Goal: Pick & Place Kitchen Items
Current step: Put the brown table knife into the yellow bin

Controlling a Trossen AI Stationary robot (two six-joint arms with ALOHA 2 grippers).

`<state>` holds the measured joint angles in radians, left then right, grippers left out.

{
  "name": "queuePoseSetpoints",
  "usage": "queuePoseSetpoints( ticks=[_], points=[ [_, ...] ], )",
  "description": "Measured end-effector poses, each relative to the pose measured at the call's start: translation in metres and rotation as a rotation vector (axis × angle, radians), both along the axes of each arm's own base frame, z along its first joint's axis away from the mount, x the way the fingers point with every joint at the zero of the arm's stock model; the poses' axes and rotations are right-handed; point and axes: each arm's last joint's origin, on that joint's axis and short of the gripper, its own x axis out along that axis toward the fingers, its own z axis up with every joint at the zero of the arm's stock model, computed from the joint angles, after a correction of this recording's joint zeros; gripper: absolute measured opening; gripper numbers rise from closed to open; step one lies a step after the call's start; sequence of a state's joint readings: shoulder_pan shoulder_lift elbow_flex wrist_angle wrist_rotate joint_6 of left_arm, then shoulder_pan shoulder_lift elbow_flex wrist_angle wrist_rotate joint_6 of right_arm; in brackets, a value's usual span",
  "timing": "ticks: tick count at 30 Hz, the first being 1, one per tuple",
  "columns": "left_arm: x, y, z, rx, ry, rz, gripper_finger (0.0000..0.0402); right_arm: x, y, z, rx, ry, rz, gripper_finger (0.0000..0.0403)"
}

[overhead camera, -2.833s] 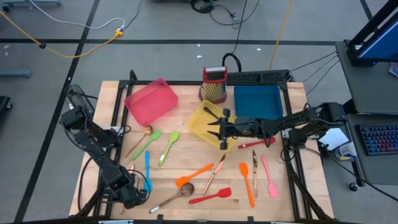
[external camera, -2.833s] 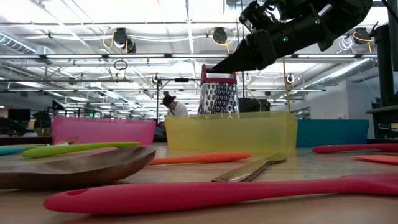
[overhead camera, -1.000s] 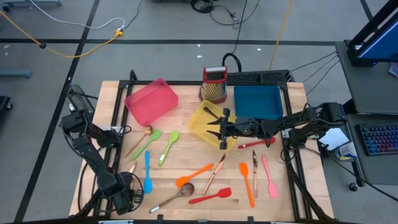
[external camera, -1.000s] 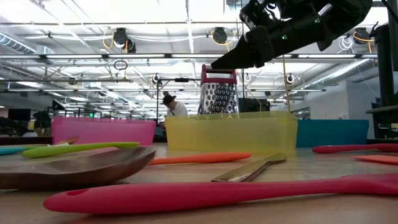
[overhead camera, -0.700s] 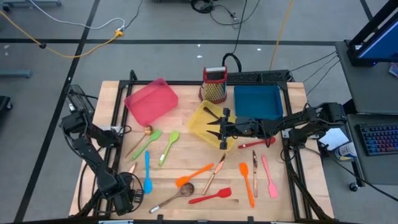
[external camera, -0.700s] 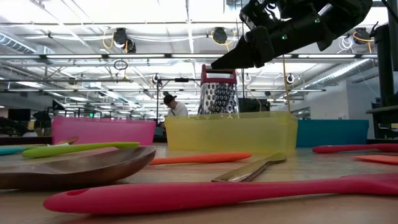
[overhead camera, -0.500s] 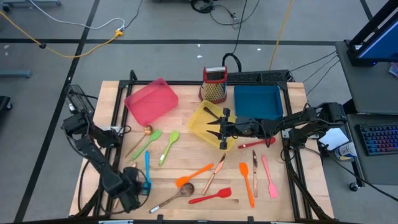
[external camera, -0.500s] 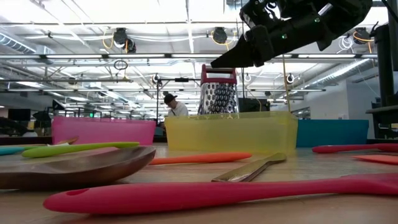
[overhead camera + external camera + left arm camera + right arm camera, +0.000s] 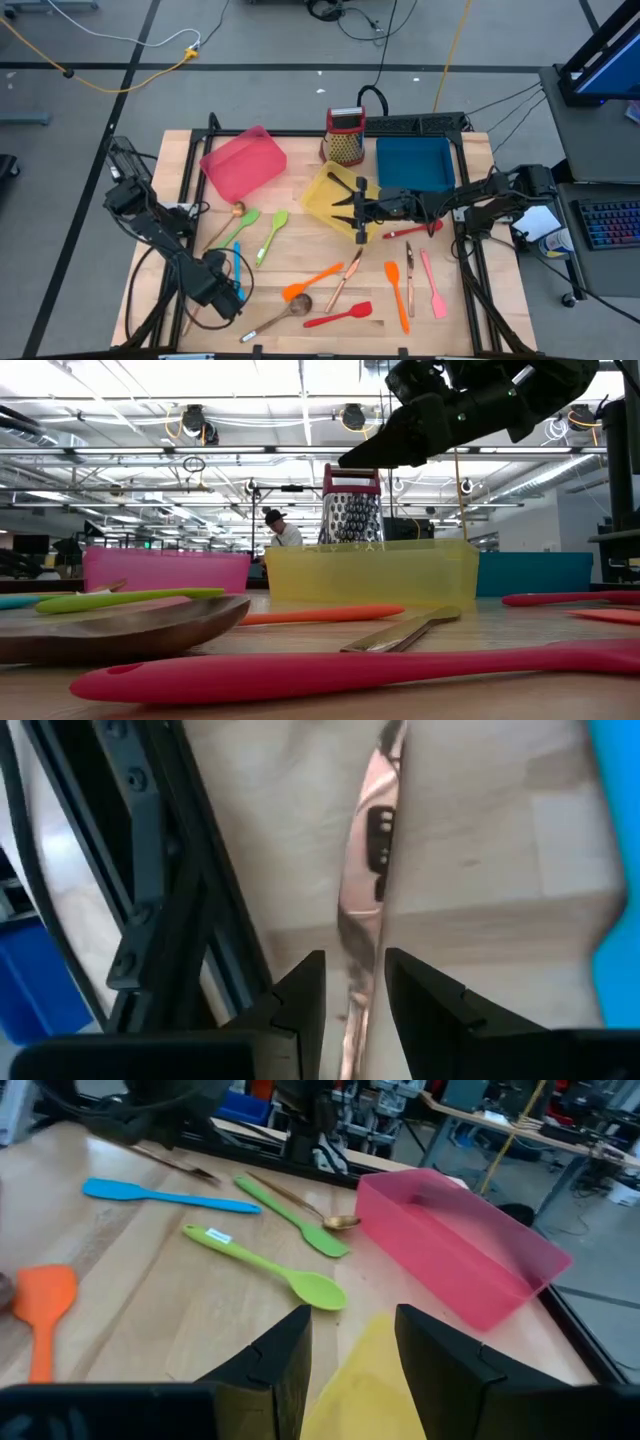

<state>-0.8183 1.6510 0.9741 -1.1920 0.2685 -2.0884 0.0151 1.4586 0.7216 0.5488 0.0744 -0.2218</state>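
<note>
Copper utensil [image 9: 362,935] blurred, possibly knife

Even, bright overhead light from ceiling fixtures [image 9: 195,420] washes the room; shadows on the counter [image 9: 310,250] are soft. The left wrist view is blurred, its copper utensil [image 9: 365,910] showing glare. The nearest spoon [image 9: 120,630] looks out of focus.

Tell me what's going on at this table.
The left gripper, near the table's front left corner, is part open above a copper-coloured utensil. The right gripper hovers open and empty over the yellow tray. Other utensils, like the green spoon, lie scattered on the table.
</note>
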Motion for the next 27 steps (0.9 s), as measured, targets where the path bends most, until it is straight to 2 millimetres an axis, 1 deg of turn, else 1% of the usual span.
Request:
queuePoseSetpoints(
  ticks=[4,10,12,20,27],
  points=[
    [0.0,0.001,-0.004,0.004,-0.017,-0.013,0.0113,0.0,0.0,-0.001,0.005,0.008,0.0,0.0139],
    [-0.008,0.005,-0.025,-0.031,-0.034,-0.032,0.0113,-0.001,0.0,-0.002,0.025,0.021,-0.006,0.0139],
    [-0.01,0.007,-0.029,-0.027,-0.029,-0.028,0.0113,-0.001,0.0,-0.002,0.025,0.023,-0.006,0.0139],
    [-0.015,0.012,-0.035,-0.038,-0.009,-0.041,0.0113,-0.001,0.0,-0.002,0.026,0.021,-0.006,0.0139],
    [-0.016,0.013,-0.044,-0.081,-0.04,-0.05,0.0113,-0.001,0.0,-0.002,0.026,0.023,-0.006,0.0139]
  ],
)
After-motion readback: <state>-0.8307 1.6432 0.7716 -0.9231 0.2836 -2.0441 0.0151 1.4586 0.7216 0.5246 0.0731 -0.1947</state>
